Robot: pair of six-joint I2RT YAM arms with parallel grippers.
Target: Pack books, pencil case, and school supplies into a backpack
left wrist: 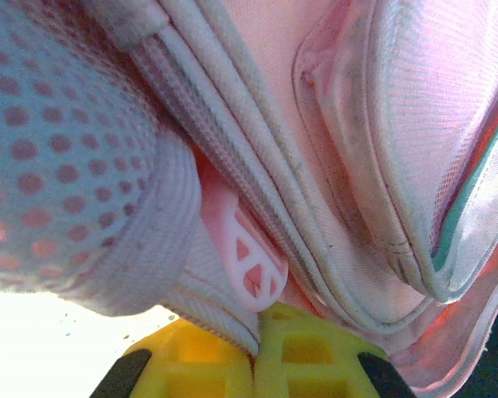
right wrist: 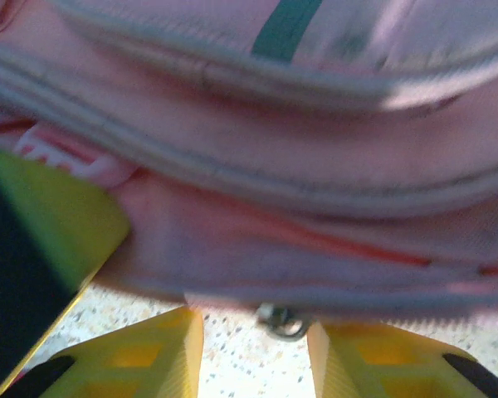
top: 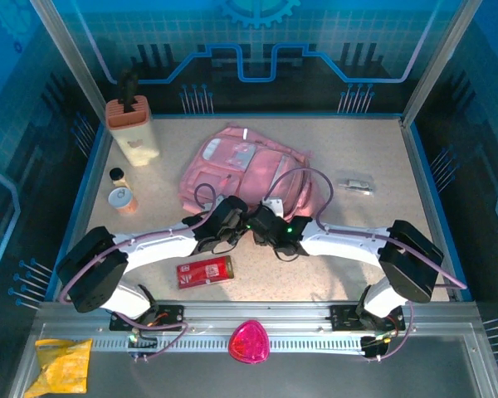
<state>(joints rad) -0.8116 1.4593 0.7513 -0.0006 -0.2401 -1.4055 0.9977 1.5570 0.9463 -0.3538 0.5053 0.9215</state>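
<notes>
The counter (top: 398,157) is a pale speckled board with a blue rim. It sits inside an aluminium frame against blue walls printed with a circuit pattern. At its far left stands a tall beige box with a black top (top: 133,128), and two small round jars (top: 120,192) sit just on the near side of it. A large soft pink fabric backpack (top: 232,162) lies flat at the middle of the counter, towards the far side. Right of it, and apart from it, lies a small pale grey-white oblong item (top: 355,184). A flat red rectangular pencil case (top: 205,271) lies near the front edge, left of centre, clear of the backpack. On the metal ledge at the near side are a crumpled yellow packet (top: 62,365) at the left and a bright pink rounded object (top: 249,342) at the middle.

Both arms reach in to the near edge of the backpack. The left gripper (left wrist: 253,365) has its yellow fingers (left wrist: 183,365) pressed together, pinching the white-bound fabric edge of the backpack just beside a pink plastic zip pull (left wrist: 249,257). The right gripper (right wrist: 256,352) has its fingers (right wrist: 149,356) apart at the backpack's near edge. A small metal ring (right wrist: 282,322) at the backpack's near hem sits between their tips, and nothing is held.
</notes>
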